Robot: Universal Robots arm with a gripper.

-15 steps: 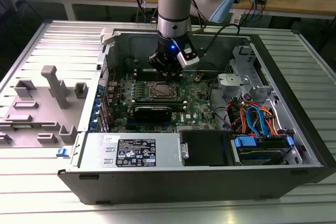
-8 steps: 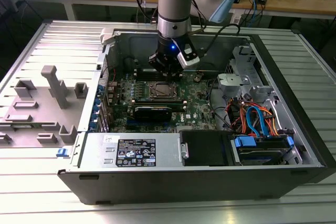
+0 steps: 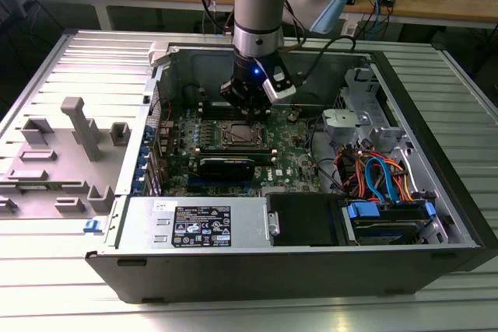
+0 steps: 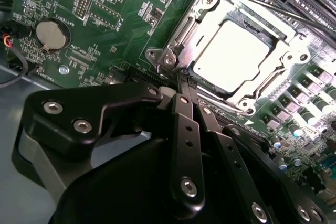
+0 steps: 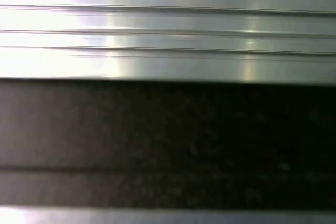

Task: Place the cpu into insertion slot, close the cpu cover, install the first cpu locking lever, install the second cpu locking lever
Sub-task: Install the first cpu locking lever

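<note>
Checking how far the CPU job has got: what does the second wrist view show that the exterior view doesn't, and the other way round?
Second wrist view alone: the cpu lying in the insertion slot, the cpu cover down around it, a round coin battery, and the gripper with fingers together at the socket's corner.

Exterior view alone: the whole open computer case, its drive cables, and the grey parts tray at the exterior view's left.

Both: the green motherboard and the socket.

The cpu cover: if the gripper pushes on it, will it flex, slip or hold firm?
The cpu cover is a thin metal frame, so it may flex slightly under a push. It lies flat around the cpu, so it probably won't tip. Its shiny surface looks slippery; the closed gripper at its corner could skid off.
</note>
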